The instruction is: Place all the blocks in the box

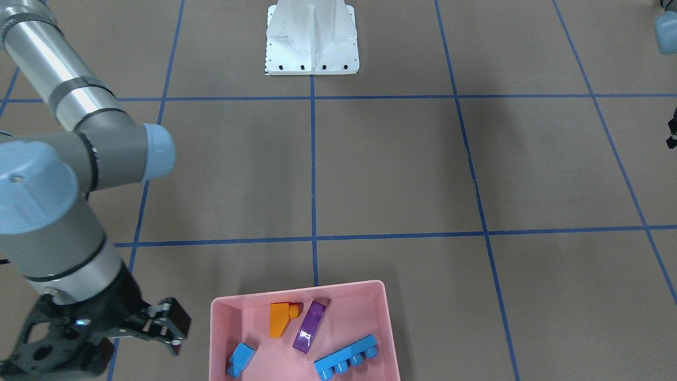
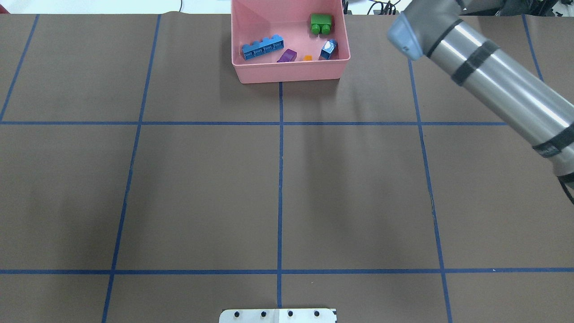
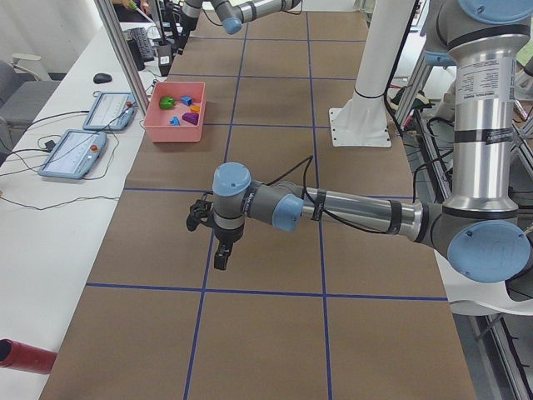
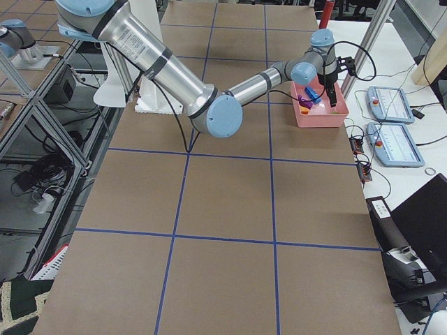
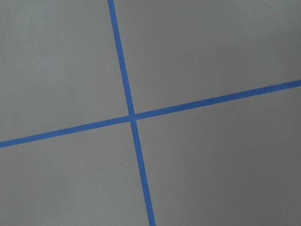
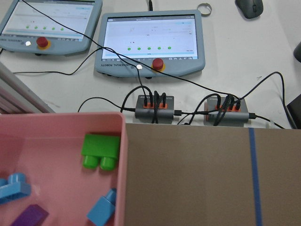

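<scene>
The box [image 1: 214, 328] sits at the table [image 2: 202, 188] edge farthest from the robot base. It holds five blocks, all lying loose on its floor and none touching the rim. These are the orange sloped block [image 1: 280, 318], the purple sloped block [image 1: 311, 328], the tiny blue cube [image 1: 241, 359], the long blue bar [image 1: 346, 358] and a green block [image 2: 321, 23]. No block appears on the brown table surface in any view. The loading step is therefore judged complete, and only withdrawal remains. The right gripper [image 4: 332, 96] hangs just beside the box, outside the wall nearest the tiny blue cube. Its wrist camera looks down on that corner and on the green block. No block is visible in the right gripper. The front-facing view cuts off part of its linkage, but its jaws are open. The left gripper [image 3: 219, 257] hangs over bare table, well apart from the box. It shows clearly only from the side, but its jaws are open too. Next move: move the right gripper away sideways, as the fingers already clear the box wall and do not drag the box. Then return the arm to rest.
</scene>
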Tool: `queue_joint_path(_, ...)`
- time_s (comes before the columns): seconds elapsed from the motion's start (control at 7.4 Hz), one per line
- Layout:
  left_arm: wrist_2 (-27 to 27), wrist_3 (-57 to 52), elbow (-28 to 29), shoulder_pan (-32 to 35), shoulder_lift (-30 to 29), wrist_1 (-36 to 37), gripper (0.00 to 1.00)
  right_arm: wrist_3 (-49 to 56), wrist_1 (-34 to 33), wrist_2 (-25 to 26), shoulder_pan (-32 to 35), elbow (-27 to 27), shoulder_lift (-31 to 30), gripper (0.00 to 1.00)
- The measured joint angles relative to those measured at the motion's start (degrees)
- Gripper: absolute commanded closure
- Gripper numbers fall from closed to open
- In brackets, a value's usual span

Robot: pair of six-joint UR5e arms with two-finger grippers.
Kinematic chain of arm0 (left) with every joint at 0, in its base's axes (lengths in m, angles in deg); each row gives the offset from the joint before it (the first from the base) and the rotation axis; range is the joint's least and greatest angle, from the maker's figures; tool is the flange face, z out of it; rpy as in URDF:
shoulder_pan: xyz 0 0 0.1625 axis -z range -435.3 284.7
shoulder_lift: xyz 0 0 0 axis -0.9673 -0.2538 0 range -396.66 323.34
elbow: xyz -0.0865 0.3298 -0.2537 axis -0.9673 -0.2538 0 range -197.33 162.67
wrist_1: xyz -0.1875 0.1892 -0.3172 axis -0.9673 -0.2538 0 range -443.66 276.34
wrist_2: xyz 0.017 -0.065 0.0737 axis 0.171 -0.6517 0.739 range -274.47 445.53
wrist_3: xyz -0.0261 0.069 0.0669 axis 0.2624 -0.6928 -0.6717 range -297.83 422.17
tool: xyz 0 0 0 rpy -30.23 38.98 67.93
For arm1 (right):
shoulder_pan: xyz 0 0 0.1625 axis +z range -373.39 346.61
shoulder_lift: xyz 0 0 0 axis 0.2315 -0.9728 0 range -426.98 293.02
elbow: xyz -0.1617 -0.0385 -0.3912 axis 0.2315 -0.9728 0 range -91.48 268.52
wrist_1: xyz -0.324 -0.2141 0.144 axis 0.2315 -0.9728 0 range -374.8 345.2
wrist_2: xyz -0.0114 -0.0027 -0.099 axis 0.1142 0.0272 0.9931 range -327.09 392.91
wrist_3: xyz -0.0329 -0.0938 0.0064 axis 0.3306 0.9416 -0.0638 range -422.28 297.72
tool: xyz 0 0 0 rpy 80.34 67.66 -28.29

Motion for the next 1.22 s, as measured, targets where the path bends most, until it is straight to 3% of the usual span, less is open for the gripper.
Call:
queue_joint_path(0.27, 0.16, -0.23, 0.76, 1.36, 1.11, -0.59, 0.0, 18.13, -5.18, -9.99, 8.64, 8.2, -13.74, 0.0)
queue_joint_path(0.54, 1.33, -0.34, 1.74, 1.55, 3.98, -4.12, 0.0, 39.43, -6.16, -18.3, 17.88, 10.05, -27.32, 0.0)
queue_joint_path(0.81, 1.44, -0.32, 3.08, 1.64, 4.64, -5.93, 0.0, 53.4, -5.78, -19.97, 24.1, 12.04, -39.84, 0.0)
queue_joint_path(1.22, -0.8, -0.3, 2.53, 2.24, 5.52, -4.74, 0.0, 56.15, -3.81, -19.19, 28.99, 19.6, -53.28, 0.0)
